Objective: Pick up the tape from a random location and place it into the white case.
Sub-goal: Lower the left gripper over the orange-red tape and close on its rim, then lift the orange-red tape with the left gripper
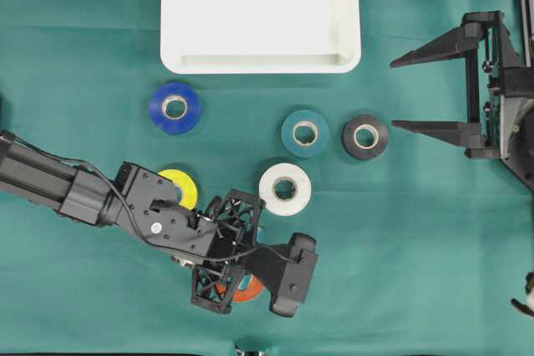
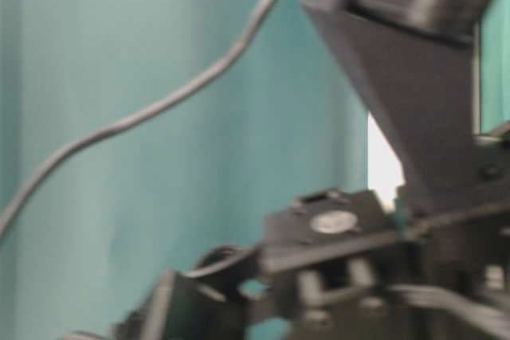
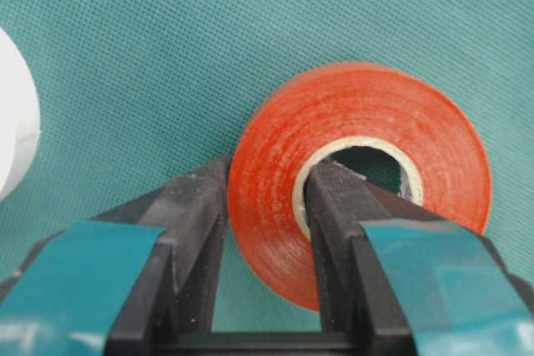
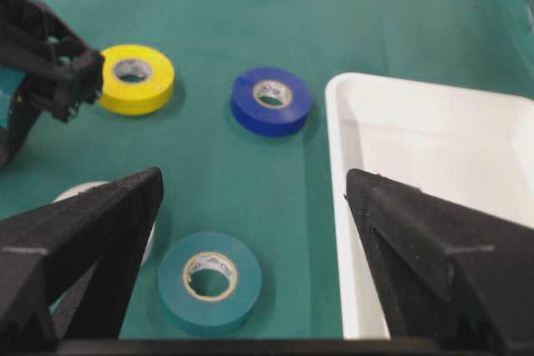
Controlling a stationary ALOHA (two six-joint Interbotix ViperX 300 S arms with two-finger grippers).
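Note:
My left gripper [image 1: 238, 285] is low on the table, near the front edge, shut on an orange-red tape roll [image 1: 247, 293]. In the left wrist view one finger [image 3: 196, 206] presses the roll's outer wall and the other sits inside its hole, so the gripper [image 3: 265, 181] pinches the ring of the roll [image 3: 367, 114], which is tilted over the green cloth. The white case [image 1: 259, 62] lies at the back centre with nothing in it. My right gripper [image 1: 393, 94] hovers open at the right, holding nothing; its wrist view shows the gripper [image 4: 253, 181] beside the case rim [image 4: 342, 206].
Loose rolls lie on the cloth: blue [image 1: 175, 107], teal [image 1: 304, 132], black [image 1: 365, 137], white [image 1: 284, 188], and yellow [image 1: 185, 183] partly under the left arm. The white roll's edge [image 3: 12, 122] shows left of the left gripper. The table-level view is blocked by arm parts.

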